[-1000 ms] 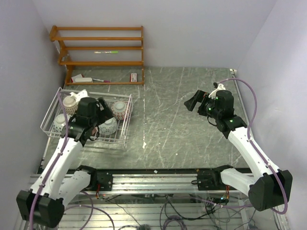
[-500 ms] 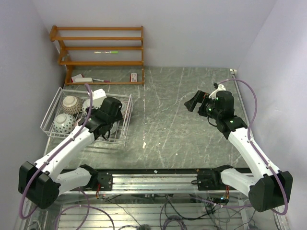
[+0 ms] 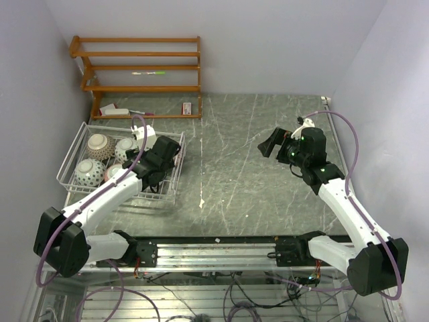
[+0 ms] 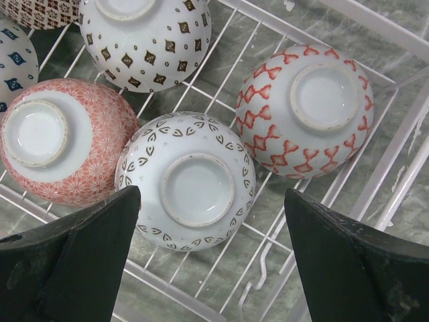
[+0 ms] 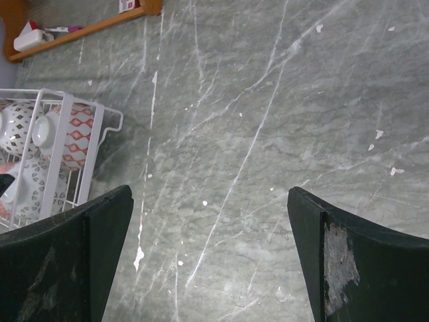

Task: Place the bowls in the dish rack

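The dish rack (image 3: 70, 155) stands at the table's left with several bowls upside down in it. The left wrist view looks down on a white bowl with black leaf marks (image 4: 194, 181), a red-patterned bowl (image 4: 305, 111), a pink-red bowl (image 4: 53, 141) and a brown-diamond bowl (image 4: 144, 37) on the wire grid (image 4: 385, 168). My left gripper (image 4: 211, 218) hangs open above the white bowl, holding nothing; in the top view this gripper (image 3: 166, 158) sits over the rack's right part. My right gripper (image 5: 209, 201) is open and empty above bare table, seen far right (image 3: 271, 144) in the top view.
An orange-brown wooden shelf unit (image 3: 141, 74) stands against the back wall behind the rack, with small items on its lowest board. Walls close in on the left and right. The rack's right end (image 5: 90, 154) shows at the left of the right wrist view.
My left arm has swung to the right over the rack, uncovering the bowls on its left side. Its gripper stays open. The right arm has not moved.
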Robot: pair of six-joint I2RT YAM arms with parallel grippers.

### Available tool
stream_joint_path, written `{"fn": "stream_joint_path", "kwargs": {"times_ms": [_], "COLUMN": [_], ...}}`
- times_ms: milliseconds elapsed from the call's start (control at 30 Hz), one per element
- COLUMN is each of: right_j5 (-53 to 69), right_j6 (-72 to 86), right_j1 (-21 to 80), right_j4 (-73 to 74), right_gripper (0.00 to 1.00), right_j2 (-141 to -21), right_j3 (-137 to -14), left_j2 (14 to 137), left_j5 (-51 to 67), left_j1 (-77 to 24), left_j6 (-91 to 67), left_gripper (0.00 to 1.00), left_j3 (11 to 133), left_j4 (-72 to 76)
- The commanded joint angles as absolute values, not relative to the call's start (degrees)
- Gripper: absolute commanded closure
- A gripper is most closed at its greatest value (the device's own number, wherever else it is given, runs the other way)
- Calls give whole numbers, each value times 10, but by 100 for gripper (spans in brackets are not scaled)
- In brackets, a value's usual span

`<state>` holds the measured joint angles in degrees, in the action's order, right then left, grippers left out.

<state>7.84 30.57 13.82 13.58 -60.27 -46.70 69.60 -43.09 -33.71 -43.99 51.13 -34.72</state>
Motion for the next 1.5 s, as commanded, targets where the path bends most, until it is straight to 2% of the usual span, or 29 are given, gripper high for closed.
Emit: {"fn": "stream_joint_path", "kwargs": {"times_ms": [0,467,667,1133,1467], "right_j5": [71,76,76,76,73], "right_j6": [295,293,293,294,294], "right_j1": [135,135,135,135,135], "right_j4": [129,120,119,115,113], "right_gripper": [0,0,0,0,0], "right_j2": [-609,-617,-618,-615,-614], "right_j3": [-459,-454,-452,-447,-443], "left_j2": [708,741,750,767,760], "left_j5": [-465,-484,-488,-488,-480], "left_j1": [-342,-342,-341,-342,-342], "left_j6": [-452,-459,-458,-454,-456], "left_gripper": [2,9,19,30,49], "left_j3": [507,494,496,488,489], "left_j4": [-319,-320,-319,-318,-323]}}
